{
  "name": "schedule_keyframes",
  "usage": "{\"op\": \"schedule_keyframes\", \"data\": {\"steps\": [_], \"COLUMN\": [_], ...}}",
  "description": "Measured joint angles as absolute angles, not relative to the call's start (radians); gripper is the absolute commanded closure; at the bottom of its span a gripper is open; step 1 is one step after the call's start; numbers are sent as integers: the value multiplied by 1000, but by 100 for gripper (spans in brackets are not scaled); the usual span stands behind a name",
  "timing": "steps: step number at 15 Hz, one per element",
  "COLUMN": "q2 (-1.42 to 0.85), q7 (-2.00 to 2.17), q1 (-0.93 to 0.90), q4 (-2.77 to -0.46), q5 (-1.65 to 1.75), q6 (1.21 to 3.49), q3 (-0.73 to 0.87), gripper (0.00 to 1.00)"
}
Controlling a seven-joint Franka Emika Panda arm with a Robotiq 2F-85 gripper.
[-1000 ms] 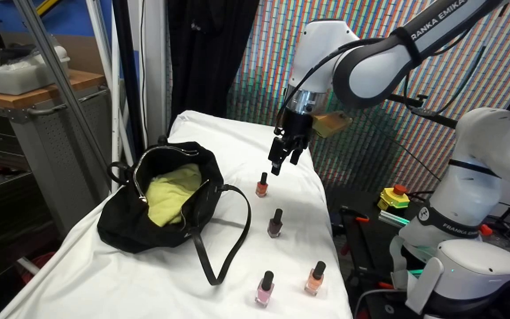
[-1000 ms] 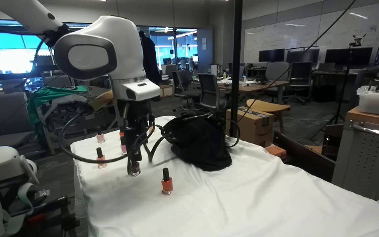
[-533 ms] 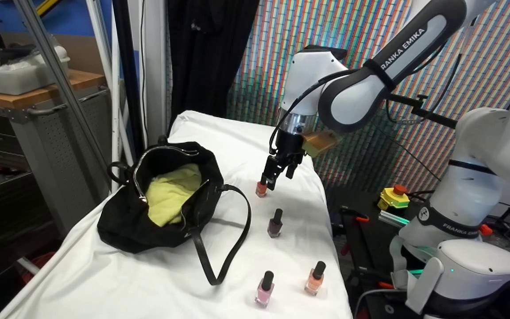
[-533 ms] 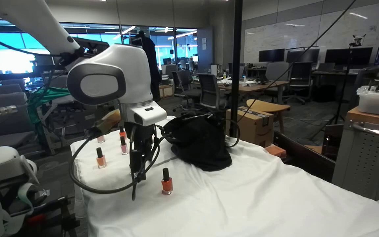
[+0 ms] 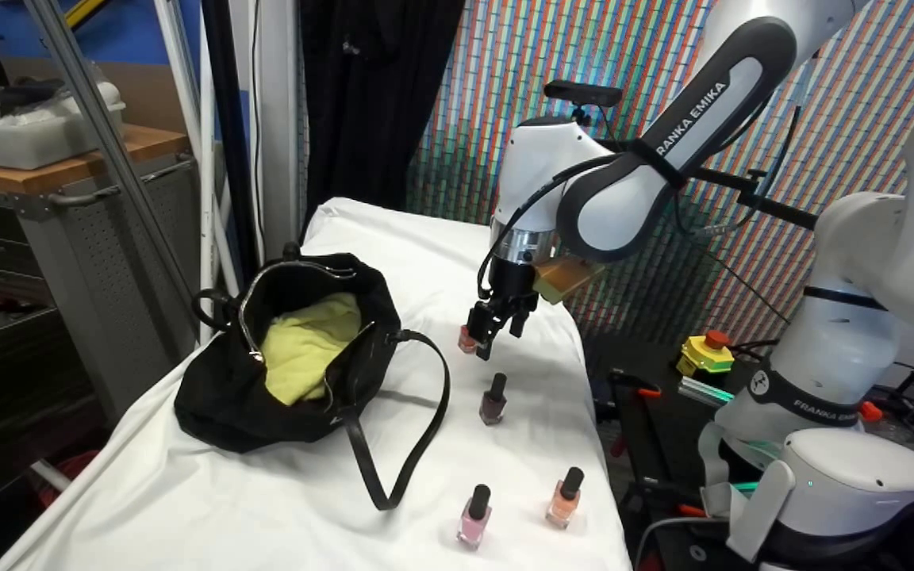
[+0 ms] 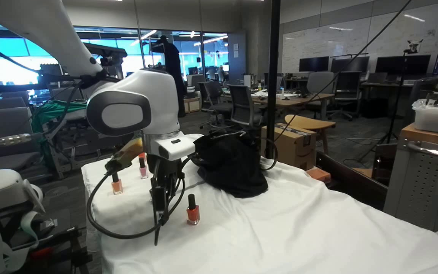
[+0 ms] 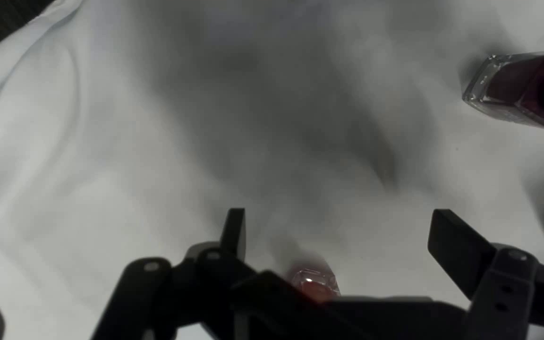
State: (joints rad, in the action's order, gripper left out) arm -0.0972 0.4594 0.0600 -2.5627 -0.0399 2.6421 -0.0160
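Observation:
My gripper (image 5: 501,342) hangs low over the white cloth, open, with nothing held between its fingertips. In the wrist view the gripper (image 7: 339,212) has its fingers wide apart. Nearest is an orange-red nail polish bottle (image 5: 466,342), upright beside the gripper, its black cap hidden behind a finger in that exterior view. The same red bottle (image 7: 318,289) shows at the bottom of the wrist view, partly covered by the gripper. A dark plum bottle (image 5: 493,408) stands nearby; in the wrist view this plum bottle (image 7: 513,89) is at upper right.
A black handbag (image 5: 215,404) lies open with yellow-green cloth (image 5: 310,345) inside; its strap (image 5: 425,444) loops across the table. A pink bottle (image 5: 473,525) and a peach bottle (image 5: 562,503) stand upright near the front. The table edge (image 5: 592,396) runs close to the bottles.
The arm has come down towards the table, shifting slightly left in an exterior view. The gripper now covers the red bottle's cap there. The bottles and bag have not moved.

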Motion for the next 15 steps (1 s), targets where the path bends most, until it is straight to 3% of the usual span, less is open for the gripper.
{"op": "schedule_keyframes", "data": {"steps": [15], "q2": [-219], "q7": [463], "q1": [50], "q4": [-2459], "q5": [-79], "q6": [2643], "q3": [38], "gripper": [0]}}
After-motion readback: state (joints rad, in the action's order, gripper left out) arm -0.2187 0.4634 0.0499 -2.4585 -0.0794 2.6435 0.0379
